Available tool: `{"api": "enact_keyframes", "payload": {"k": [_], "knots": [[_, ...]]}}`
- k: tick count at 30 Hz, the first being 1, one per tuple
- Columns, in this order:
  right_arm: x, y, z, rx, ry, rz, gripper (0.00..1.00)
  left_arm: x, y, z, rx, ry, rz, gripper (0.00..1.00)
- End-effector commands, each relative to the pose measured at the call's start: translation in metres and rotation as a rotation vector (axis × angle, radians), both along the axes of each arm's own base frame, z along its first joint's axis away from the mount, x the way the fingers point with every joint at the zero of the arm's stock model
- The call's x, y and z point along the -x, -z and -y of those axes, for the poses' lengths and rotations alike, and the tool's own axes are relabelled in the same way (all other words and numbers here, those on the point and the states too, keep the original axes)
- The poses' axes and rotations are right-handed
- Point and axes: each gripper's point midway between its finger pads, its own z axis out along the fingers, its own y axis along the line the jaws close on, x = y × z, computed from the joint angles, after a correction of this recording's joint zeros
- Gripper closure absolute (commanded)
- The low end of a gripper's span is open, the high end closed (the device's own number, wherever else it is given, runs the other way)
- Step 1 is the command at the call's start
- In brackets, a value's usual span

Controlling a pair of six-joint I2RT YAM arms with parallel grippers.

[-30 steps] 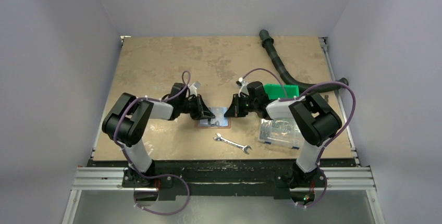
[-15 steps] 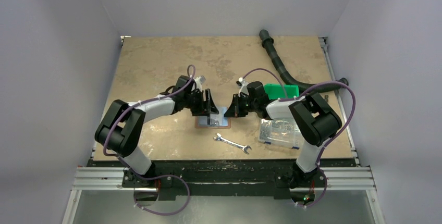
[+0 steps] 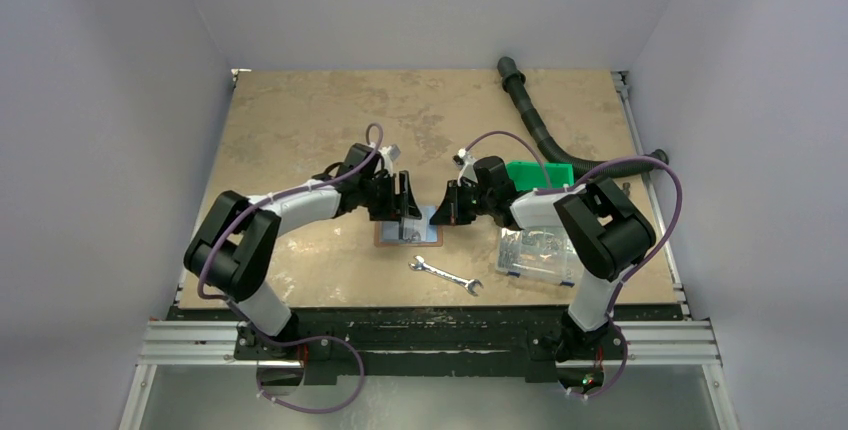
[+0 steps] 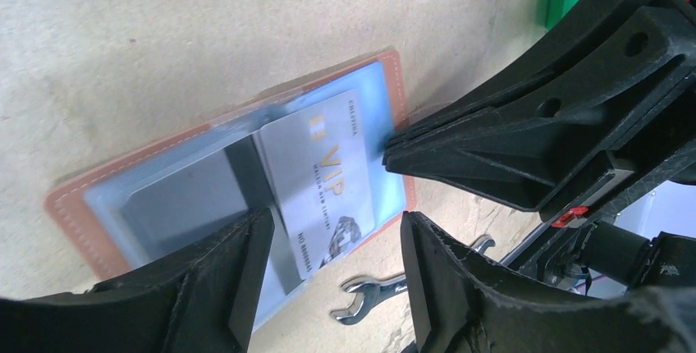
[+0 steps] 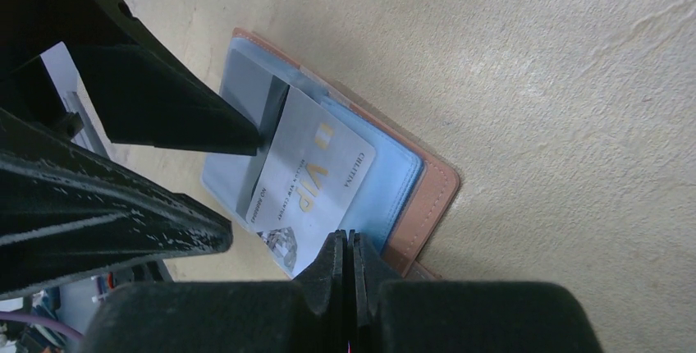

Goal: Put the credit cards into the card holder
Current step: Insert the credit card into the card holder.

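Stitched leathery card holder (image 4: 66,205); glossy card (image 4: 328,176).

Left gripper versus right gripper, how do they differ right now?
The left gripper is open; the right gripper is shut. The left gripper straddles the VIP card and grips nothing; the right gripper's closed tip sits at the edge of the card holder. Shared: both are black and point at the open card holder from opposite sides.

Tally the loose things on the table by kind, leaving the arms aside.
cards: 2 (light card, dark card)
wallet: 1
wrench: 1
green bin: 1
clear box: 1
hose: 1
total: 7
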Motion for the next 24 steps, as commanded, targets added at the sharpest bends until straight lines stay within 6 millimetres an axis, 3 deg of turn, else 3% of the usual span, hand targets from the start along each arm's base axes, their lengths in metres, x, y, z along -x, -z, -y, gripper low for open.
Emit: {"api": "enact_keyframes", "payload": {"k": [1, 10, 16, 20, 24], "knots": [[-0.001, 0.006, 0.008, 0.036, 0.018, 0.014, 1.00, 0.006, 0.023, -0.001, -0.075, 0.005, -0.035, 0.37], [-0.001, 0.005, 0.007, 0.031, 0.018, 0.019, 1.00, 0.014, 0.035, 0.007, -0.065, 0.017, -0.065, 0.38], [0.001, 0.003, 0.008, 0.028, 0.019, 0.018, 1.00, 0.014, 0.031, 0.019, -0.016, 0.038, -0.057, 0.36], [-0.001, -0.008, 0.009, 0.033, 0.025, 0.038, 0.99, 0.017, 0.030, 0.028, 0.038, 0.058, -0.073, 0.36], [-0.004, -0.023, 0.014, 0.049, 0.050, 0.060, 0.90, 0.019, 0.018, 0.041, 0.131, 0.086, -0.070, 0.36]]}}
